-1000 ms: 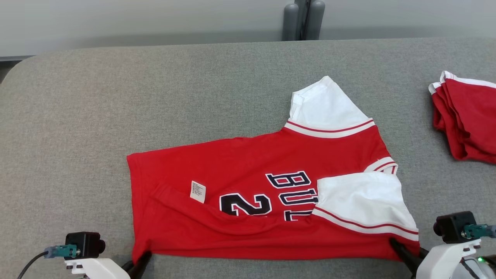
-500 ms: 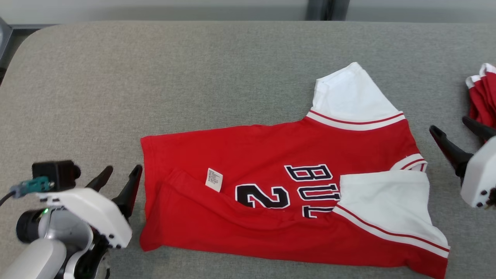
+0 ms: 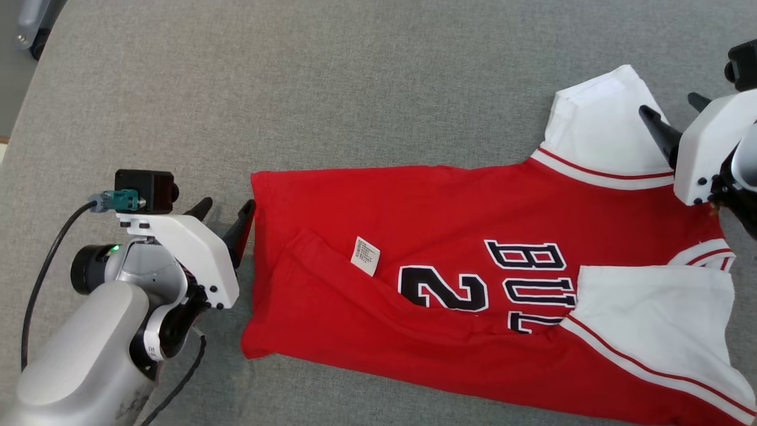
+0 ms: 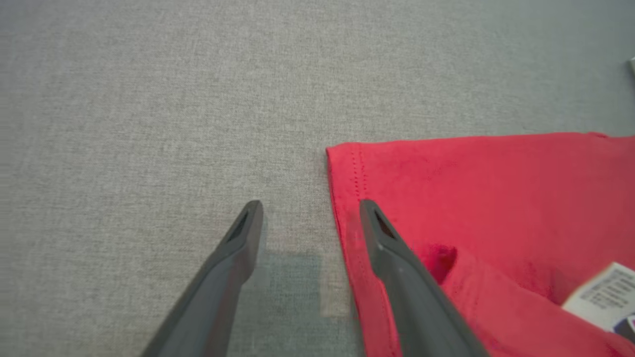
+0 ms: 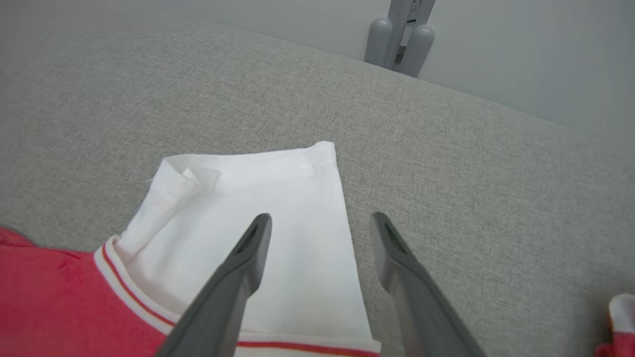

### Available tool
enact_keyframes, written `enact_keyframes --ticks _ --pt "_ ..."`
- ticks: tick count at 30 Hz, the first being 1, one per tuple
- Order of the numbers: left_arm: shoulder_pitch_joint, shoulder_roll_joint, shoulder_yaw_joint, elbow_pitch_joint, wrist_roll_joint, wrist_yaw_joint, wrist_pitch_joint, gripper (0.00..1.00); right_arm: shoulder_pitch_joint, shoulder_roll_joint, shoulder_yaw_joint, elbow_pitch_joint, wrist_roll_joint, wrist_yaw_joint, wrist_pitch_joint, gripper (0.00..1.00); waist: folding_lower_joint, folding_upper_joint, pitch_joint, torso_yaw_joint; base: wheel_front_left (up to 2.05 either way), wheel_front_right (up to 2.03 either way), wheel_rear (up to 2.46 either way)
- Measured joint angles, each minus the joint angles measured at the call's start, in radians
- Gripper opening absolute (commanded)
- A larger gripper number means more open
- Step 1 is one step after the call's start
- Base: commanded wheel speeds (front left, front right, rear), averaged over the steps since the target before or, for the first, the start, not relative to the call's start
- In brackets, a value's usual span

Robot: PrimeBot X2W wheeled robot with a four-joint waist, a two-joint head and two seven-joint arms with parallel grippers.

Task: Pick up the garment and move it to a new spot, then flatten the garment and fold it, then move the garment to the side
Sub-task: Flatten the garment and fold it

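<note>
A red jersey (image 3: 449, 236) with white sleeves and dark lettering lies partly folded on the grey table (image 3: 295, 89), its near long edge turned up over the print. My left gripper (image 3: 225, 208) stands open at the jersey's hem corner; in the left wrist view the gripper (image 4: 310, 206) straddles the hem edge (image 4: 342, 198), one finger over red cloth, one over bare table. My right gripper (image 3: 671, 106) hangs open over the far white sleeve (image 3: 597, 130); in the right wrist view the gripper (image 5: 322, 218) spans that sleeve's (image 5: 278, 198) right edge. Neither holds anything.
A white care label (image 3: 365, 255) sticks out of the jersey's fold. A scrap of another red and white garment (image 5: 620, 322) shows at the right wrist view's lower right corner. A grey stand (image 5: 401, 37) rises behind the table's far edge.
The head camera tilted down and turned, shifting the whole picture. Both grippers let go of the jersey's near edge, opened, and moved up to its hem corner and far sleeve.
</note>
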Motion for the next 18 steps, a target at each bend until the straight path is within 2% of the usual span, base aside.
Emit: enact_keyframes --ticks 6,18 --pt "-0.052 -0.014 -0.009 0.054 0.000 -0.025 0.014 1.00 -0.074 -0.007 0.040 0.112 -0.009 0.000 -0.030 1.00 0.0000 0.0000 0.037 0.018 0.00 0.00 0.00" --pt "-0.099 -0.041 -0.009 0.108 -0.012 -0.056 0.008 1.00 -0.144 0.007 0.107 0.215 0.021 0.000 -0.094 1.00 0.0000 0.0000 0.066 0.016 0.00 0.00 0.00"
